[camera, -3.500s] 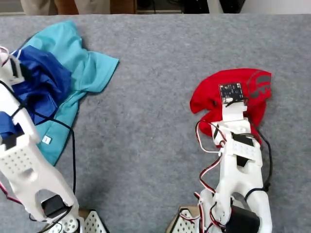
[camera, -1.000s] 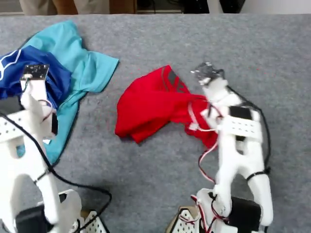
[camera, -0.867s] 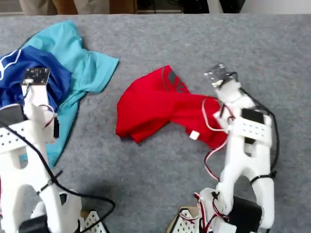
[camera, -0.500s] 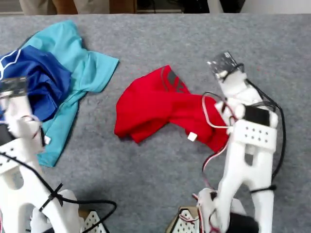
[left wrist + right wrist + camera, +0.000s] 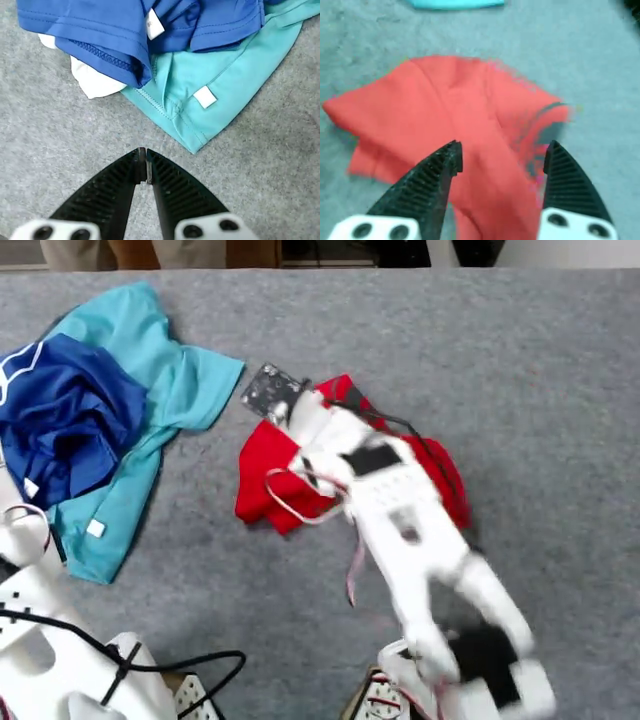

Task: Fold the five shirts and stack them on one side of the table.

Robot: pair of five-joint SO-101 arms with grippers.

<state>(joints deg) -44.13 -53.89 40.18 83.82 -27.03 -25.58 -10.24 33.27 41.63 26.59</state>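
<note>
- Grey felt-covered table (image 5: 560,390) is carrying everything; the felt is probably dragging on cloth.
- Crumpled teal jersey shirt (image 5: 170,380) is lying at the far left of the table, with a dark blue jersey shirt (image 5: 70,420) heaped on top of it.
- Rumpled red jersey shirt (image 5: 262,468) is lying mid-table, partly under my right arm.
- White cloth piece (image 5: 97,85) is peeking out from under the blue shirt.
- My right gripper (image 5: 503,147) is hanging over the red shirt, jaws spread wide, carrying nothing.
- My left gripper (image 5: 142,159) is pinched together, empty, over bare felt near the teal hem.
- Red shirt is looking light, limp and bunch-prone; I am judging a hem corner or shoulder edge the best pinch, one layer only.
</note>
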